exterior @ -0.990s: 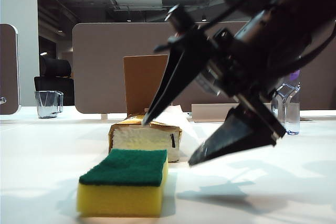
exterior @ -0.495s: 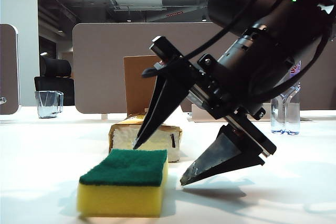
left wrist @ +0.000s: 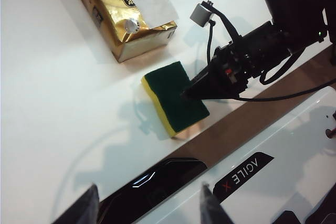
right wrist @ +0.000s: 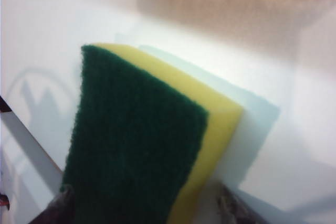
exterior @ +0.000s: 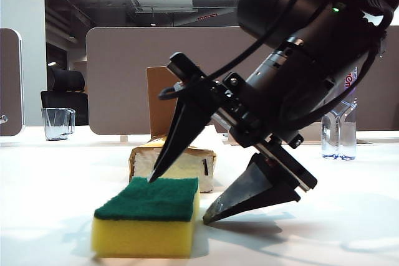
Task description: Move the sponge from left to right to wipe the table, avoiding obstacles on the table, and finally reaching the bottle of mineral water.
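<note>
My right tool (exterior: 177, 200) hangs spread wide over the sponge (exterior: 148, 223), green scouring face up on soft yellow foam, at seven o'clock on the smooth white bench (exterior: 324, 216). My left tool (left wrist: 149, 205) stays high, half spread, empty.

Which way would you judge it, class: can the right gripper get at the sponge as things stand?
Probably yes: the right gripper hangs open over the sponge, one finger above its green top, the other beside it, with nothing between.

Right tool (exterior: 177, 200) spread wide astride sponge (exterior: 148, 222).
</note>
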Controlling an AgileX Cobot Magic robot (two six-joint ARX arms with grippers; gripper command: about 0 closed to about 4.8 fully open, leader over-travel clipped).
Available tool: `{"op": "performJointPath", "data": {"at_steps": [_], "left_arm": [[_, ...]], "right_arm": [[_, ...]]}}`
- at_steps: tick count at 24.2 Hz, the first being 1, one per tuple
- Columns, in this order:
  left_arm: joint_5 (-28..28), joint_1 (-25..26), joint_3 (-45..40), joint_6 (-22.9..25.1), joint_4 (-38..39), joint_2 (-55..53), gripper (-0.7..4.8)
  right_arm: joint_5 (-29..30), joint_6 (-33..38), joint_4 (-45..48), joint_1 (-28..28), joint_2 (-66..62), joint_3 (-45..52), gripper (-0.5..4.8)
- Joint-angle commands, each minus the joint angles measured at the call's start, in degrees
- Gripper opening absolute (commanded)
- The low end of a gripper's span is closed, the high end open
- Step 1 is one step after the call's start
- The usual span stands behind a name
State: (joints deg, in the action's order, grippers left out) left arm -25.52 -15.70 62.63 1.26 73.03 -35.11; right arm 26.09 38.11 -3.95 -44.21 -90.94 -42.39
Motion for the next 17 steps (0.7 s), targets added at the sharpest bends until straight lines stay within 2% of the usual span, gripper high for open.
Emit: {"op": "performJointPath", "data": {"at_steps": [1,3,7,17], "left_arm": [[-0.44,0.02,0.22,-0.22,-0.22,0.15,2.47],[-0.46,-0.02,0.22,-0.22,-0.2,0.2,2.47],[-0.46,-0.02,0.22,-0.22,-0.2,0.52,2.47],[-0.44,-0.02,0.22,-0.2,0.15,0.94,2.47]], "right_arm": [[-2.01,0.92,0.28,-0.96,-0.28,-0.04,3.55],[-2.47,1.09,0.37,-1.03,-0.31,-0.04,3.54],[-3.39,1.27,0.26,-1.03,-0.59,-0.02,2.98],[-4.59,2.47,0.81,-3.65,-5.33,-0.04,2.96]]}}
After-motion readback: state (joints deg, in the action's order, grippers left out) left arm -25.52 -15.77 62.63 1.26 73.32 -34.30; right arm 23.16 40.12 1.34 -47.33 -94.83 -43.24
